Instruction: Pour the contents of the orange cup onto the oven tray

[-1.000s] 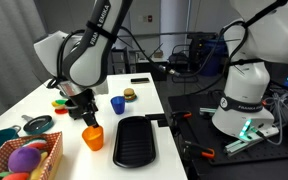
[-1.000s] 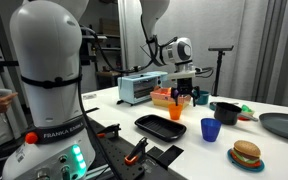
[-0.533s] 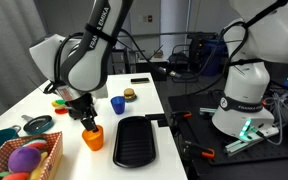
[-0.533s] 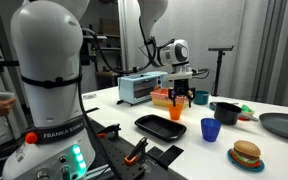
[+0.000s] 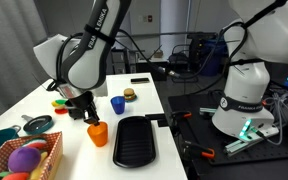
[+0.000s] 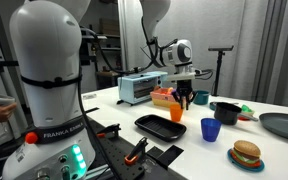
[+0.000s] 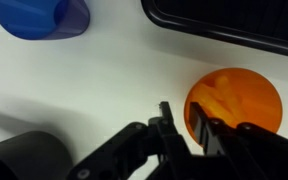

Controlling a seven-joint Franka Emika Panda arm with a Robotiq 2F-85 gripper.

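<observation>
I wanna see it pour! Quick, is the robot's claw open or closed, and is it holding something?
Gripper: still closing on the rim of the orange cup, one finger on each side of its wall.

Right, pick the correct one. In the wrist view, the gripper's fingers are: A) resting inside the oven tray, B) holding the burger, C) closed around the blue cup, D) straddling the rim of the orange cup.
D. In the wrist view the gripper has one finger outside the orange cup and one over its opening, so its wall sits between them, while the blue cup and the oven tray lie apart near the top edge.
</observation>
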